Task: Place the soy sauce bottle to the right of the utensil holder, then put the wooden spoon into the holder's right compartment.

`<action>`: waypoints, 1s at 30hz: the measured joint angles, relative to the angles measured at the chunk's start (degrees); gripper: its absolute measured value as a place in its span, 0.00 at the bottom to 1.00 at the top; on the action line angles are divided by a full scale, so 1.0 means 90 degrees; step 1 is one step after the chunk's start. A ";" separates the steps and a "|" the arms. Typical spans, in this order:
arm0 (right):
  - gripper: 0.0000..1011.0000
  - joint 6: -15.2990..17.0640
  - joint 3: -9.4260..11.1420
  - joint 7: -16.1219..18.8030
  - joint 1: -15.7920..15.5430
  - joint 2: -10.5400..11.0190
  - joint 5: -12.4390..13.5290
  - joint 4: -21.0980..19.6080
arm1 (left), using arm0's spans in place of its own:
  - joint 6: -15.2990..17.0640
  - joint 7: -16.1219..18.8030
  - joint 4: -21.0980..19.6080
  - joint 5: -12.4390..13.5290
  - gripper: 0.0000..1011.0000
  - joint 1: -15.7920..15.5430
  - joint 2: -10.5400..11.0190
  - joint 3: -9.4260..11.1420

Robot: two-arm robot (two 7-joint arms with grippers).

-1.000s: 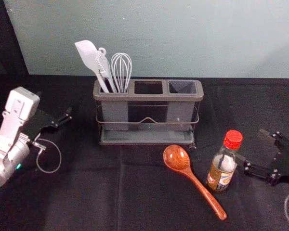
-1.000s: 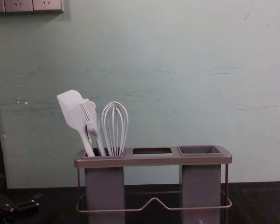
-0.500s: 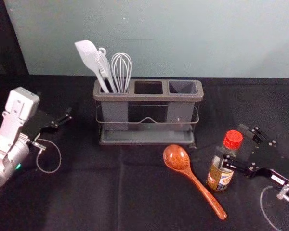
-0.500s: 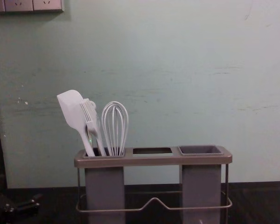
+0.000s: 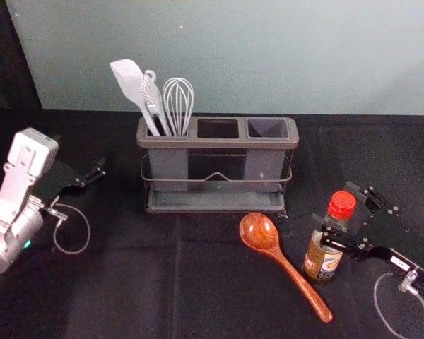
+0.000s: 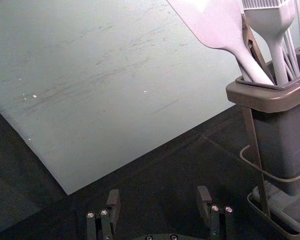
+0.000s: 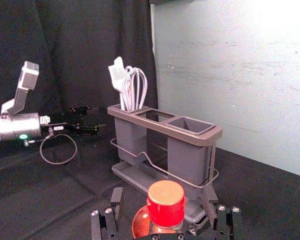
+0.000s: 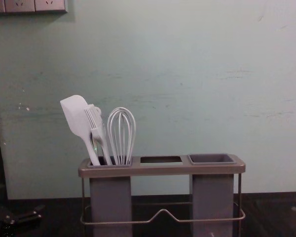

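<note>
1. Left of the utensil holder, the left gripper waits with its jaws apart and nothing between them. Little risk there, unless it swings in and knocks the holder's end.
2. In the holder's left compartment, the spatula, pastry brush and whisk lean and could catch a passing arm. They are pale and smooth; the whisk is looped wire. The holder looks like matte grey plastic with a thin, bent metal rail.
3. The right compartment is a narrow, squared cup, so a spoon brought in tilted could strike its rim.
4. In front of the holder's right half, the wooden spoon lies on the black cloth, its handle slanting away from the holder. A low bottle move could drag it. The glossy, reddish grain and rounded bowl may slip when pinched.
5. In front of the holder's right end and slightly outward, the soy sauce bottle stands upright beside that handle. It could tip if one finger pushes first. It has clear, smooth walls, a paper-like label and a round red cap.
6. Right of the holder, the right gripper has its jaws open around the bottle; closing off-centre could shove it.
</note>
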 joint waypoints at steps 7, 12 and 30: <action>0.86 0.0017 0.0109 0.0039 -0.0035 -0.0117 -0.0070 0.0004 | 0.0000 0.0000 0.0000 0.0000 0.99 0.0000 0.0000 0.0000; 0.74 0.0047 0.0152 0.0093 -0.0047 -0.0156 -0.0076 0.0008 | 0.0000 0.0000 0.0000 0.0000 0.99 0.0000 0.0000 0.0000; 0.38 0.0082 0.0289 0.0199 -0.0095 -0.0211 -0.0110 -0.0049 | 0.0000 0.0000 0.0000 0.0000 0.99 0.0000 0.0000 0.0000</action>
